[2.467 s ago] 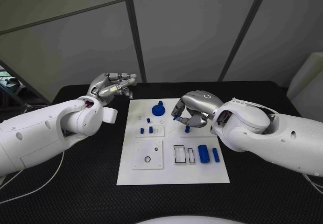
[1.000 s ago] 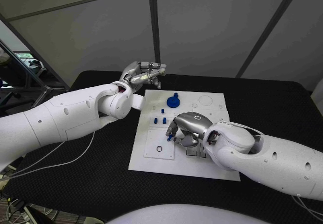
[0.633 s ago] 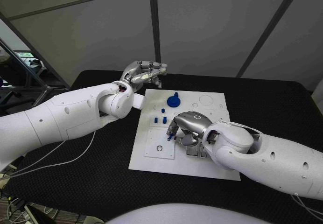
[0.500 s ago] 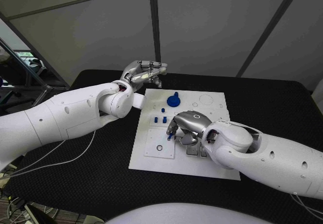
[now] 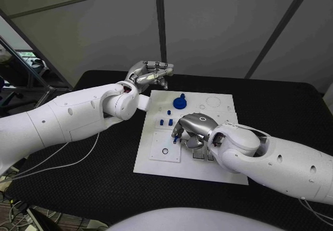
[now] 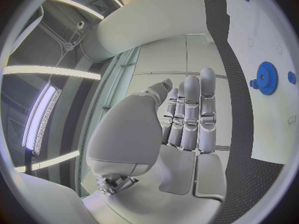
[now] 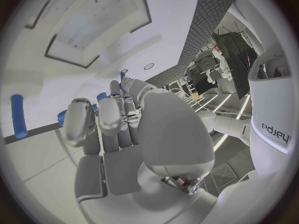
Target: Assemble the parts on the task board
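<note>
The white task board (image 5: 156, 161) lies in the middle of the black table. My right hand (image 5: 192, 128) hovers low over its middle with fingers curled, pinching a small blue peg (image 5: 174, 140) that points down at the board's left half. The peg's tip also shows past the fingertips (image 7: 122, 74). A blue gear (image 5: 180, 102) stands at the board's far end, with small blue pegs (image 5: 161, 122) nearer. My left hand (image 5: 149, 72) is raised beyond the board's far left corner, its fingers (image 6: 190, 114) straight and holding nothing. My right arm hides the board's right side.
A black ring (image 5: 164, 152) lies on the board's near left plate. The right wrist view has a blue cylinder (image 7: 19, 115) on the board. The left wrist view has the gear (image 6: 268, 78) and a small blue piece (image 6: 291, 77). Black table (image 5: 83, 183) surrounds the board.
The camera has shifted. My right hand has carried the peg from the board's middle towards its left half and has since crept slightly farther. The left hand stays raised.
</note>
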You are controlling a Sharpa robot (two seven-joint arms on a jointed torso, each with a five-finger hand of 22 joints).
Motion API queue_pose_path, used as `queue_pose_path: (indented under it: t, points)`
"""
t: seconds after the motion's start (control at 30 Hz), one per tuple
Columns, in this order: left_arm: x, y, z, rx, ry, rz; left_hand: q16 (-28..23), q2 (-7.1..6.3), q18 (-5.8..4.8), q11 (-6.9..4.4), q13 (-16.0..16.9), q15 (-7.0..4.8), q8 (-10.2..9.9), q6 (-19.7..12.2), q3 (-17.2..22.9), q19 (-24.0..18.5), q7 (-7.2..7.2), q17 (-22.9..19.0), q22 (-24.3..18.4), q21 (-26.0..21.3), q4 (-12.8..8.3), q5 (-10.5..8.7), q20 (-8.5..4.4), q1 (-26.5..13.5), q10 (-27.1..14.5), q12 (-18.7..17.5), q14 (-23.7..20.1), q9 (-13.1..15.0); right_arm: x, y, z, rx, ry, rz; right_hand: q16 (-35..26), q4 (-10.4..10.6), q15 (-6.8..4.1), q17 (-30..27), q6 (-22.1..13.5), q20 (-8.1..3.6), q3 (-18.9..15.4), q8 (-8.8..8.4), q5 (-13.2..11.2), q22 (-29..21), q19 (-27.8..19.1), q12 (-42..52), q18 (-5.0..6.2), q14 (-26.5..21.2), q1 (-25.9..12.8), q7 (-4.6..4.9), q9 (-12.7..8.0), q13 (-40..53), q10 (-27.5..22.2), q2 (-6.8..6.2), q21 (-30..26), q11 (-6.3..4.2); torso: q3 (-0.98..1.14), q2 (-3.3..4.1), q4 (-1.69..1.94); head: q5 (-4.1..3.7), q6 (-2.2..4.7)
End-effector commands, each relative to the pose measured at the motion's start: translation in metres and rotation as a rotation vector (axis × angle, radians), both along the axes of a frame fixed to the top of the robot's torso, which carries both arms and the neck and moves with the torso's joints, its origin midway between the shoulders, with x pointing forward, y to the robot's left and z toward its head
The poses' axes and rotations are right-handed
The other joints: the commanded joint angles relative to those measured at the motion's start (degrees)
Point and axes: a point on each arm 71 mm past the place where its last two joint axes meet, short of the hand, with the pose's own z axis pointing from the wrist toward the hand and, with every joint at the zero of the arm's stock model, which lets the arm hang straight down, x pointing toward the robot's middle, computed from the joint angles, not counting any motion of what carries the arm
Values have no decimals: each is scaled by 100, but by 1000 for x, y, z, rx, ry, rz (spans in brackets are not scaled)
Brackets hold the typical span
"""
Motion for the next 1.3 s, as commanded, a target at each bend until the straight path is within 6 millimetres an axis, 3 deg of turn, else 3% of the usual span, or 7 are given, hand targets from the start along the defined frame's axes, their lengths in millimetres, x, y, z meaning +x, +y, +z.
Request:
queue_pose_path:
  t: [0.03, 0.6, 1.3]
  points:
    - [0, -1, 1, 2, -5, -15, -25, 39, -104, 6, -7, 18, -20, -49, -20, -15, 2, -5, -10, -31, -5, 5, 11, 34, -27, 20, -36, -5, -3, 1, -5, -30, 17, 13, 30, -23, -14, 9, 16, 3, -8, 40, 10, 5, 32, -24, -39, 165, -45, 24, 6, 9, -17, 14, 37, 36, 1, 3, 3, 4, -6]
    - [1, -1, 1, 3, 0, -18, -25, 39, -104, 8, -8, 20, -20, -54, -24, -16, 3, -8, -12, -36, -3, 5, 13, 32, -33, 22, -41, -5, -6, 2, 1, 16, -26, 7, 41, -35, -15, 13, 21, 5, -6, 41, 28, 18, 38, -25, -40, 164, -38, 19, 9, 13, -11, 25, 48, 32, 1, -1, 2, -1, -15]
    - [0, -3, 0, 6, 6, -29, -25, 39, -104, 11, -9, 23, -22, -62, -31, -18, 6, -13, -17, -43, -1, 5, 15, 29, -43, 25, -48, -5, -6, 5, -4, -47, -3, 20, 52, -35, -13, 9, 28, 9, -37, 41, 13, 24, 36, -30, -40, 159, -70, 19, 14, 18, -6, 5, 53, 34, -2, 1, 7, 7, -38]
